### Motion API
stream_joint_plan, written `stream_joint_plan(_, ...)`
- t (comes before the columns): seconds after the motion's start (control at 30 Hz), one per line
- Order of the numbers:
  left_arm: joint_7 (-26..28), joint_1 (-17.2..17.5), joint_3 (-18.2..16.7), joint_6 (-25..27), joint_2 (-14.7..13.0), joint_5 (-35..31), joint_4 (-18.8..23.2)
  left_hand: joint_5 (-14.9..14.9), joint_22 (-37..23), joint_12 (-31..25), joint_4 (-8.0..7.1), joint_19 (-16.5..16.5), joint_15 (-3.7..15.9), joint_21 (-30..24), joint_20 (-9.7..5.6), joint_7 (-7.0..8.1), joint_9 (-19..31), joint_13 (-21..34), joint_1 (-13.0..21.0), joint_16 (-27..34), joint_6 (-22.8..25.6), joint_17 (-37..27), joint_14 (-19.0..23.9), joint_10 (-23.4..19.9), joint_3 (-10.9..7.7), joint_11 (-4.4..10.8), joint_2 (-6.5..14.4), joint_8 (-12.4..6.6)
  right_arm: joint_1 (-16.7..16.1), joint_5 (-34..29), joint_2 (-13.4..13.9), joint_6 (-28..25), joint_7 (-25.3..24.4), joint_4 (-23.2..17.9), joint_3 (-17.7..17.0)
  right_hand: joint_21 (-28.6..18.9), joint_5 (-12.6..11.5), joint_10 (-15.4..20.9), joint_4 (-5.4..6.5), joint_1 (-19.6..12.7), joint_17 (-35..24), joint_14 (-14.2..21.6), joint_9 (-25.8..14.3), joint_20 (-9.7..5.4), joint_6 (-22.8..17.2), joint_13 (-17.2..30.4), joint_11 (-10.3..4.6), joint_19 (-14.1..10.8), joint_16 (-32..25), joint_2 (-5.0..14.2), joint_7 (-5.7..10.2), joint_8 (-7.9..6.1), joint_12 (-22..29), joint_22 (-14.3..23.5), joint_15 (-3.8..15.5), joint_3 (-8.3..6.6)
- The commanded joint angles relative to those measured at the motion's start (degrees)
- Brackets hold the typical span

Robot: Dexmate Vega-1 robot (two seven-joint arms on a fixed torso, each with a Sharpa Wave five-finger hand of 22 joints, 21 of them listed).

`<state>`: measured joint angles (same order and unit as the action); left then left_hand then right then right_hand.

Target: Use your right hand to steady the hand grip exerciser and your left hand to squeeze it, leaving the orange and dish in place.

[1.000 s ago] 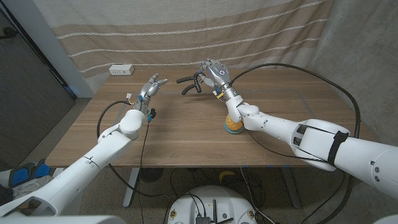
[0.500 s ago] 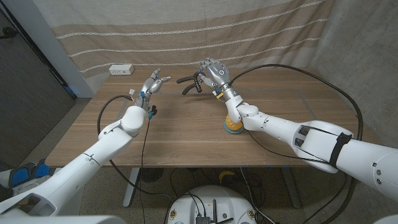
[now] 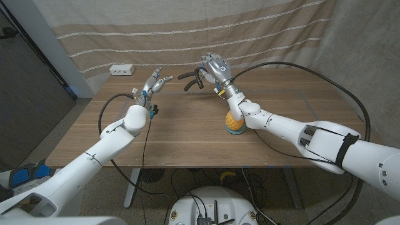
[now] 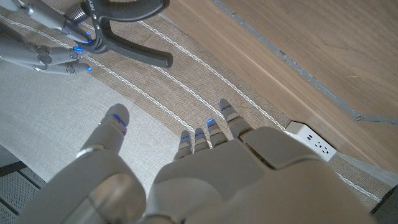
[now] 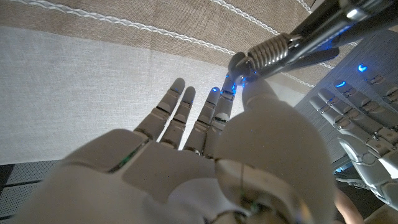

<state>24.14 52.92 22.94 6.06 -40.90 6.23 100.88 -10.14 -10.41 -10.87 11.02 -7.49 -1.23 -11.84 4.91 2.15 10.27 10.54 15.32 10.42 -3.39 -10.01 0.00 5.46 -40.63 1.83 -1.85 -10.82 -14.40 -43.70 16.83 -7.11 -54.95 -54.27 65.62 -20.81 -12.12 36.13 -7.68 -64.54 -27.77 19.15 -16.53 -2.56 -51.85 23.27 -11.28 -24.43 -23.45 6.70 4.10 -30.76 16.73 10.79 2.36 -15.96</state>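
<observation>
Hand grip exerciser: the hand grip exerciser (image 3: 192, 80) is lifted above the far part of the worktop (image 3: 187, 134), near the striped curtain (image 3: 187, 31); its black handles point toward the robot's left, and its metal spring coil (image 5: 273, 46) shows in the right wrist view.
Right robot hand: the right robot hand (image 3: 215, 70) holds the exerciser at its spring end, pinched between thumb and index finger, the other fingers stretched out.
Left robot hand: the left robot hand (image 3: 155, 82) is raised just to the left of the exerciser's handles, apart from them, fingers spread and holding nothing; in the left wrist view its fingertips (image 4: 217, 121) reach toward the black handle (image 4: 134, 46) without touching.
Orange: the orange (image 3: 234, 122) sits in the dish (image 3: 232, 130) on the worktop, under the right forearm, nearer the robot than the exerciser.
Power strip: a white power strip (image 3: 122, 70) lies at the worktop's far left corner, beyond the left robot hand.
</observation>
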Motion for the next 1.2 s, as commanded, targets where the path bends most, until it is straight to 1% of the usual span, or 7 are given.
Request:
stream_joint_plan(0.03,1.31,0.12,0.39,2.24,-0.33,-3.06,1.83,0.24,-0.19,0.01,-0.09,0.07,-0.24,0.17,-0.16,-0.11,0.18,0.23,0.79,-0.09,-0.62,-0.13,-0.62,0.4,0.09,-0.06,-0.13,-0.38,0.3,-2.81,1.08,-3.21,1.38,-3.84,-1.07,-0.57,-0.33,0.22,-0.03,-0.13,-0.35,-0.41,-10.14,-3.78,0.23,0.3,-0.58,0.11,0.32,2.49,0.16,-5.52,-0.25,0.33,10.73,0.02)
stream_joint_plan(0.27,2.79,-0.49,1.61,5.76,-0.6,-7.08,3.58,0.23,-0.19,0.0,-0.1,0.17,-0.37,0.2,-0.12,-0.06,0.19,0.24,1.25,-0.13,-0.74,-0.13,-0.82,0.57,0.11,-0.06,-0.4,-0.45,-0.63,-4.56,2.65,-7.05,6.23,-9.0,-1.6,-0.53,-0.34,0.07,0.02,0.09,-0.36,-0.66,-10.1,-3.64,0.21,0.48,-0.59,0.38,0.54,2.41,0.26,-5.63,-0.4,0.32,10.6,0.16)
stream_joint_plan(0.4,3.27,-1.17,2.42,7.58,-0.97,-9.7,4.35,0.22,-0.18,-0.02,-0.1,0.21,-0.38,0.22,-0.15,0.21,0.19,0.24,1.55,-0.15,-0.88,-0.14,-0.95,0.63,0.13,-0.05,-0.58,-0.46,-1.0,-5.3,2.93,-7.53,7.01,-10.3,-1.89,-0.57,-0.38,-0.06,0.05,0.16,-0.37,-0.77,-10.06,-3.62,0.26,0.58,-0.59,0.39,0.67,2.48,0.34,-5.67,-0.51,0.32,10.62,0.18)
stream_joint_plan(0.73,3.54,-2.62,3.61,8.07,-0.81,-13.47,4.15,0.2,-0.18,-0.27,-0.12,0.16,-0.14,0.2,-0.29,0.38,0.2,0.25,2.28,-0.06,-0.85,-0.14,-0.94,0.22,0.26,0.29,-1.15,-0.64,-2.22,-6.56,3.76,-8.02,8.85,-13.78,-2.79,-0.62,-0.42,-0.1,0.15,0.44,-0.35,-0.9,-9.86,-3.51,0.23,0.78,-0.65,0.43,0.9,2.49,0.47,-5.7,-0.64,0.31,10.53,0.25)
stream_joint_plan(0.97,4.67,-3.76,4.94,10.59,-0.59,-17.79,4.39,0.19,-0.18,-0.41,-0.14,0.29,0.06,0.24,-0.41,0.36,0.2,0.26,2.76,-0.07,-0.92,-0.14,-1.05,-0.07,0.33,0.49,-1.49,-0.71,-3.3,-9.04,5.05,-11.13,14.89,-19.08,-2.82,-0.61,-0.47,-0.2,0.11,0.55,-0.35,-1.09,-9.86,-3.36,0.19,0.94,-0.63,0.59,1.11,2.42,0.53,-5.84,-0.77,0.3,10.54,0.31)
stream_joint_plan(1.07,5.64,-4.19,5.65,12.42,-0.31,-20.21,4.6,0.18,-0.17,-0.45,-0.15,0.51,-0.03,0.33,-0.47,0.31,0.2,0.26,3.05,-0.04,-0.94,-0.14,-1.02,-0.17,0.37,0.62,-1.68,-0.76,-3.41,-10.31,5.29,-12.28,17.39,-20.48,-2.71,-0.58,-0.47,-0.22,0.12,0.62,-0.35,-1.16,-9.8,-3.3,0.19,0.99,-0.64,0.7,1.17,2.4,0.52,-5.83,-0.81,0.29,10.51,0.34)
stream_joint_plan(1.2,6.43,-4.64,6.44,13.97,-0.1,-22.82,4.72,0.15,-0.16,-0.61,-0.15,0.62,0.11,0.36,-0.57,0.44,0.21,0.27,3.41,0.0,-0.83,-0.14,-0.97,-0.55,0.43,0.88,-1.95,-0.86,-3.48,-11.31,5.2,-12.52,18.25,-20.88,-2.91,-0.58,-0.47,-0.28,0.21,0.8,-0.38,-1.21,-9.81,-3.21,0.28,1.05,-0.65,0.76,1.21,2.4,0.44,-5.86,-0.87,0.29,10.41,0.42)
